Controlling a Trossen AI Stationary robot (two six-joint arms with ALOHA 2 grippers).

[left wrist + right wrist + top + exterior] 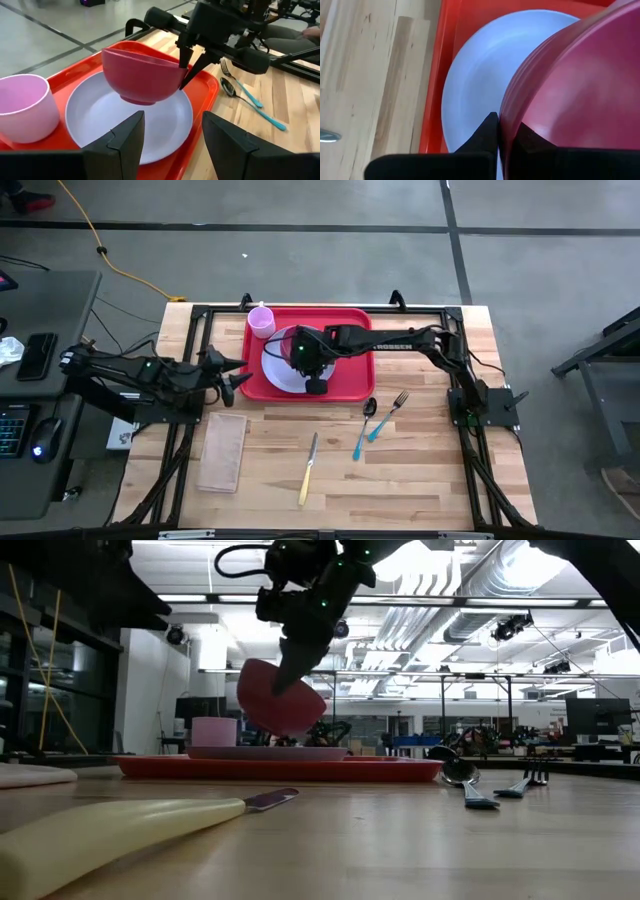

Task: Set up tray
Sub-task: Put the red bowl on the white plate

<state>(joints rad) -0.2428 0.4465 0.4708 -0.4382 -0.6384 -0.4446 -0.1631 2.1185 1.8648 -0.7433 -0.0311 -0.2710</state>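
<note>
- Worktop point(420, 470): light wooden slats, bordered by a black frame.
- Tray point(350, 320): red, rectangular, with a low rim; lies flat at the far middle of the worktop, between the two arms.
- Plate point(100, 117): round, lavender, resting on the tray.
- Cup point(262, 321): pale pink, upright on the tray at its far left corner, just beside the plate.
- Right end effector point(187, 67): reaches over the tray from the right; its fingers are pinched on the rim of a dark red bowl point(142, 75), one finger inside the wall and one outside.
- Bowl: held tilted above the plate; in the low view it is clear of the plate's surface.
- Left end effector point(235, 377): waits just off the tray's left edge, high over the worktop, fingers spread wide and holding nothing.
- Spoon point(366, 412) and fork point(393, 407): blue-handled, lying side by side on the worktop near the tray's front right corner.
- Knife point(309, 469): pale yellow handle, lying on the worktop nearer the front.
- Folded cloth point(222, 451): flat on the front left of the worktop.
</note>
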